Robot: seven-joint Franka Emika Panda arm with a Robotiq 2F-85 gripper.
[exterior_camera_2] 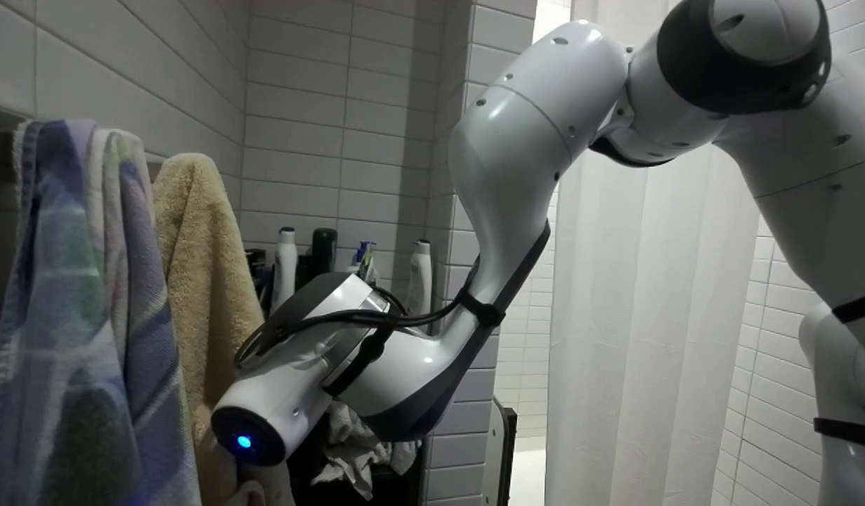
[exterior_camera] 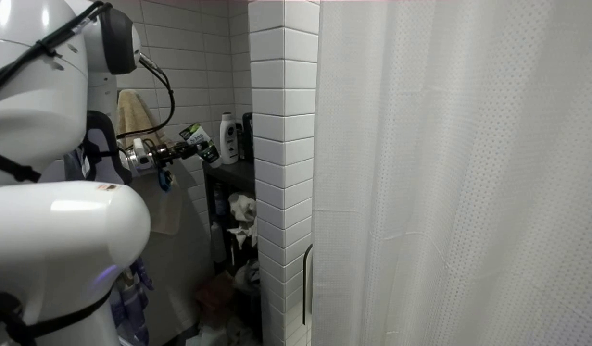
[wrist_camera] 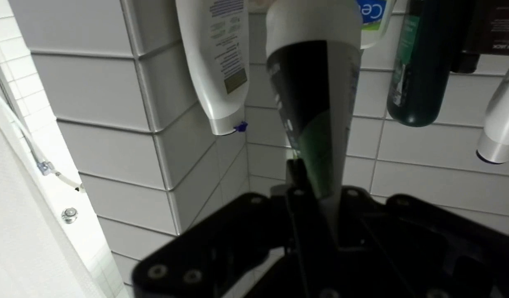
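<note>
Beside the dark shelf (exterior_camera: 234,176), my arm (exterior_camera_2: 509,154) arches over and drops to a low wrist (exterior_camera_2: 291,393), the gripper (exterior_camera: 198,147) pointing roughly level. I have it pinching one tube (wrist_camera: 306,91), tilted, just by the shelf's top; whether they touch I can't tell. Around it I count two slim white bottles (exterior_camera_2: 420,277), one dark green bottle (exterior_camera_2: 324,248) and one blue-topped bottle (exterior_camera_2: 365,248). Two towels (exterior_camera_2: 202,246) hang near the wrist. A tiled pillar (exterior_camera: 284,158) covers part of the shelf in an exterior view, beside the curtain (exterior_camera: 421,168).
</note>
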